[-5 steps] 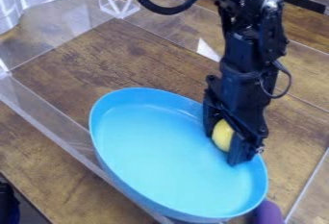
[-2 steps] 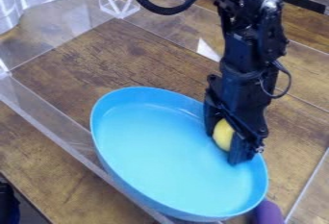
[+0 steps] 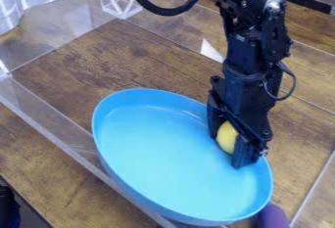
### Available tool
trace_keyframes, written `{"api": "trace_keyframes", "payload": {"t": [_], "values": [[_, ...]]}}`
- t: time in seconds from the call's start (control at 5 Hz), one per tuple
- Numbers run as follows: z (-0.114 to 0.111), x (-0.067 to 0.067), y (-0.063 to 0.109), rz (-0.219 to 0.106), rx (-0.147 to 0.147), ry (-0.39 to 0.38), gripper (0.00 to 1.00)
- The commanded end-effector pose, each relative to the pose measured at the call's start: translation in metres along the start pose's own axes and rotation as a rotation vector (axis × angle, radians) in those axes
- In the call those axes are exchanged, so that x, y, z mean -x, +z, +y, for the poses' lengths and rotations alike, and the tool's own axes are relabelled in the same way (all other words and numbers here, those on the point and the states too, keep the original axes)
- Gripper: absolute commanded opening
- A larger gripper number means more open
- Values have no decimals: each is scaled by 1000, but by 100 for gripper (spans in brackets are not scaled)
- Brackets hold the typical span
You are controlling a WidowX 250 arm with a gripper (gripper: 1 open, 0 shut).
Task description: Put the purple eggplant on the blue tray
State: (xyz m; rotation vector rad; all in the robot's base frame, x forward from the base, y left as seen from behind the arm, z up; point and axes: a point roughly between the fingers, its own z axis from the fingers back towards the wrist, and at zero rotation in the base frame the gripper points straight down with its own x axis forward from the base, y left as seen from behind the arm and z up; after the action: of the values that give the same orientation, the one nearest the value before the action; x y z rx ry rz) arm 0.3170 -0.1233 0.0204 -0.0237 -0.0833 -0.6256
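Note:
The blue tray (image 3: pixel 164 154) is a big oval dish on the wooden table, in the lower middle of the camera view. My gripper (image 3: pixel 233 142) points straight down over the tray's right rim. A yellow lemon-like ball (image 3: pixel 228 136) sits between its black fingers, so the gripper is shut on it. The purple eggplant (image 3: pixel 275 215) shows only as a small rounded purple tip at the bottom edge, just off the tray's lower right rim.
Clear plastic walls (image 3: pixel 53 46) stand on the left and at the back of the wooden table (image 3: pixel 131 61). Black cables (image 3: pixel 164 2) hang from the arm at the top.

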Motion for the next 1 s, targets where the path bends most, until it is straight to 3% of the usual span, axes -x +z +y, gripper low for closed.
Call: {"api": "trace_keyframes", "payload": {"t": [0.0,0.8], "values": [[-12,15,-13,58,20,-38,0],[-19,28,-13,100,37,-59,0]]}}
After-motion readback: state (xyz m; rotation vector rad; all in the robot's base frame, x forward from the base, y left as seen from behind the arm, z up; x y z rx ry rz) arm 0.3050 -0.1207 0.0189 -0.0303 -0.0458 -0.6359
